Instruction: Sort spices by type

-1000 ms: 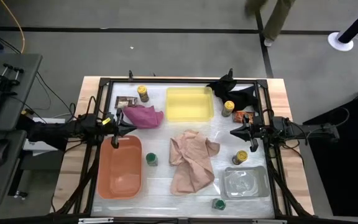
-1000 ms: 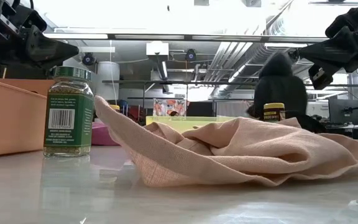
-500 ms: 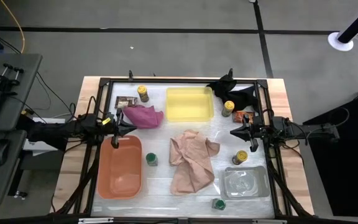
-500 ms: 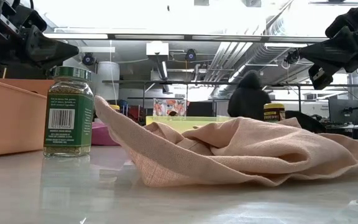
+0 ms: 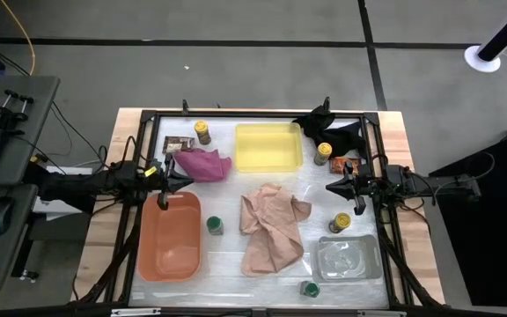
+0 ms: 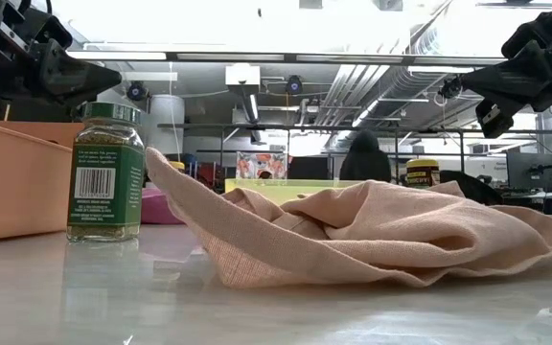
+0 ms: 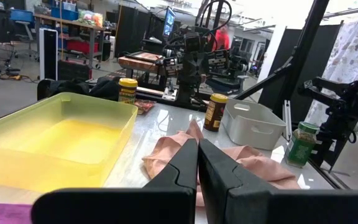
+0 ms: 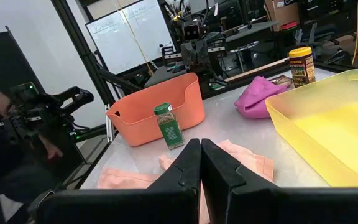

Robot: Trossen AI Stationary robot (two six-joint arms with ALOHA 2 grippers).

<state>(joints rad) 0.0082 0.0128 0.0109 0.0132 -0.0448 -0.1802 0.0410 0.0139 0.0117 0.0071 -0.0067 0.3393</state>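
- Spices scattered round the tan cloth (image 5: 274,227), none in any tray.
- Green-lidded jar (image 5: 214,225) just left of the cloth, upright, between it and the orange tray (image 5: 171,236).
- Second green-lidded jar (image 5: 310,288) below the cloth's right corner, at the table's near edge, just under the clear tray (image 5: 347,259).
- Yellow-lidded jar (image 5: 341,222) right of the cloth, just above the clear tray.
- Another yellow-lidded jar (image 5: 323,153) up and right of the cloth, just beside the yellow tray (image 5: 268,147), near the black cloth (image 5: 334,132).
- Third yellow-lidded jar (image 5: 202,132) up and left of the cloth, past the pink cloth (image 5: 202,164).
- Brown packet (image 5: 177,143) flat, touching the pink cloth's far-left edge.
- Orange-brown packet (image 5: 343,163) partly showing beside the black cloth, up and right of the tan cloth.
- Orange tray: nothing seen inside.
- Yellow tray: nothing seen inside.
- Clear tray: nothing seen inside.
- Left gripper (image 5: 178,180) above the orange tray's far end, up and left of the tan cloth; fingers (image 7: 182,168) pressed together, gripping nothing.
- Right gripper (image 5: 331,187) right of the tan cloth, above the nearest yellow-lidded jar; fingers (image 8: 188,167) pressed together, gripping nothing.
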